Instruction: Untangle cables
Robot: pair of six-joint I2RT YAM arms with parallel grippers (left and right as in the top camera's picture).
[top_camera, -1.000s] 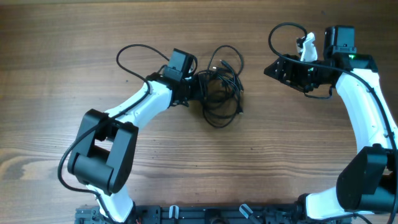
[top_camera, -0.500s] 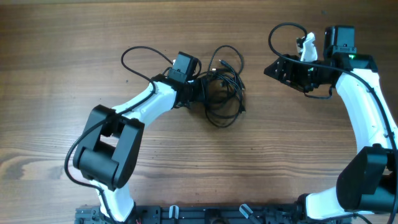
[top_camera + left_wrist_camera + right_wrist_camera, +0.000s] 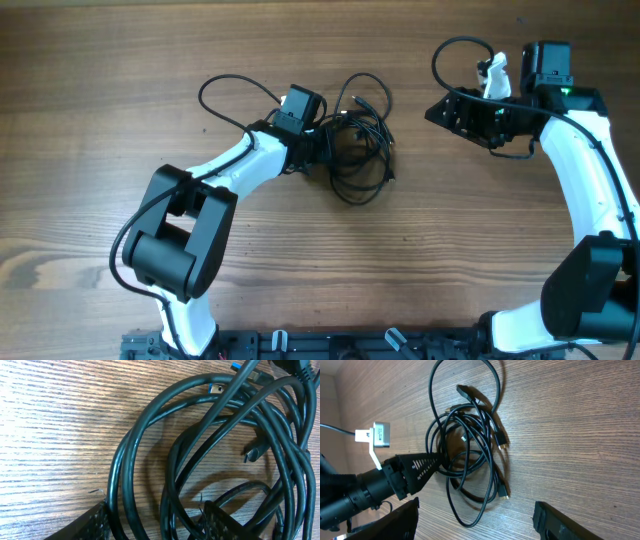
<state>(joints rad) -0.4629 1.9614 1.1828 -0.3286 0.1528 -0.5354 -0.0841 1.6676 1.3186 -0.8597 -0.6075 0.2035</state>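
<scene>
At the cables (image 3: 358, 140), left claw (image 3: 323, 143) pushed further in, part-open astride strands, right claw (image 3: 437, 112) wide, unmoved

Table (image 3: 415, 170) lies open between cables (image 3: 358, 140) and right hand (image 3: 435, 112)

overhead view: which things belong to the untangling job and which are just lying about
Job: cables; left gripper, jaws around strands; right gripper, open, apart from them.
Not the job: wooden table; arms' own wire loops.
</scene>
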